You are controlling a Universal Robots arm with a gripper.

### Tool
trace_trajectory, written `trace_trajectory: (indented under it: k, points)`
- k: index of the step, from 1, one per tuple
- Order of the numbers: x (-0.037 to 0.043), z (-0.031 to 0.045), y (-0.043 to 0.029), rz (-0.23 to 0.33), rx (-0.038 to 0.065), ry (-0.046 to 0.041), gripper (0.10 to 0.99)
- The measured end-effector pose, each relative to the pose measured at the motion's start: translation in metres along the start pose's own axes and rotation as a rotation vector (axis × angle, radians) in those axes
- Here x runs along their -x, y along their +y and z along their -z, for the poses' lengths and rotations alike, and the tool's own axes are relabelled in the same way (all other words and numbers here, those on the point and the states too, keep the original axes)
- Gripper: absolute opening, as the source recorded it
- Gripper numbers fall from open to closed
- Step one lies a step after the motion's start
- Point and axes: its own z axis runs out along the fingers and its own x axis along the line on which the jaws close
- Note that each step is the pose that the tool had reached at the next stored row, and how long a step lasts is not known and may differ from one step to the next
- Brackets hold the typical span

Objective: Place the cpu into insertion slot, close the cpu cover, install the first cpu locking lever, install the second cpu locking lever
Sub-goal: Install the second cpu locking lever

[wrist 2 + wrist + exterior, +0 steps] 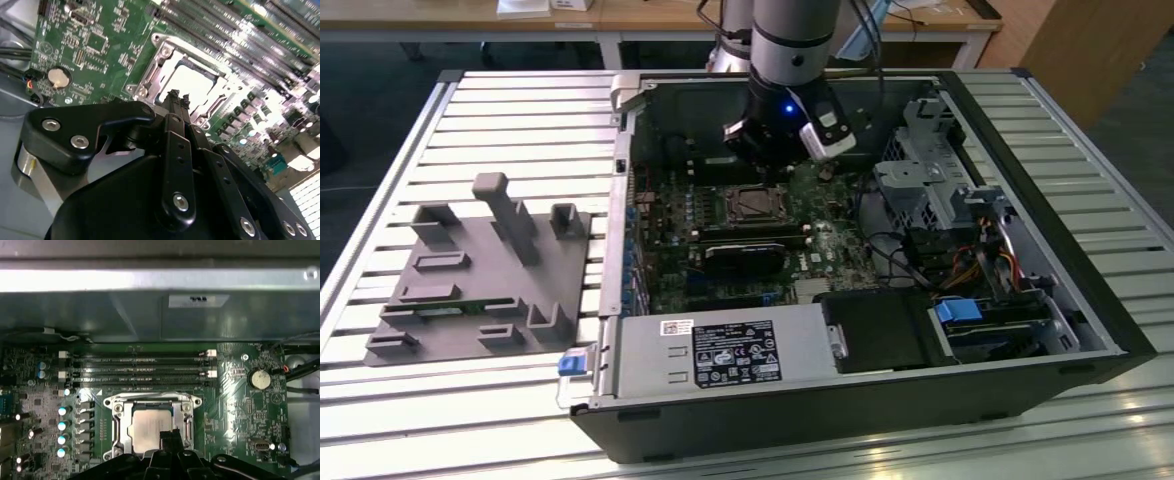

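Your arm comes straight down into the open case (1067, 300), gripper (178, 97) poised just above the cpu (152, 427), fingers pressed together on nothing. The cpu lies flat in the slot (754, 203), the cover (150, 401) closed around it, its edges square to the board (240, 405). The memory slots (137, 371) run parallel just beside the cover. The case wall (160, 315) stands beyond them.
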Motion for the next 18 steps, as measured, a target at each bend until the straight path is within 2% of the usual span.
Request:
trace_trajectory:
  k: [2,7,12,14,17,18]
  points:
    - [0.0,0.0005,-0.006,0.0,0.0,0.0,0.106]
    - [0.0002,0.0013,-0.0142,0.0,0.0,0.0,0.106]
    - [0.0006,0.0023,-0.0282,0.0,0.001,0.0001,0.106]
    - [0.0009,0.0024,-0.0299,0.0,0.002,0.0003,0.106]
    - [0.0026,0.0023,-0.0306,-0.001,0.015,0.0107,0.106]
    - [0.0026,0.0019,-0.0309,-0.001,0.016,0.011,0.106]
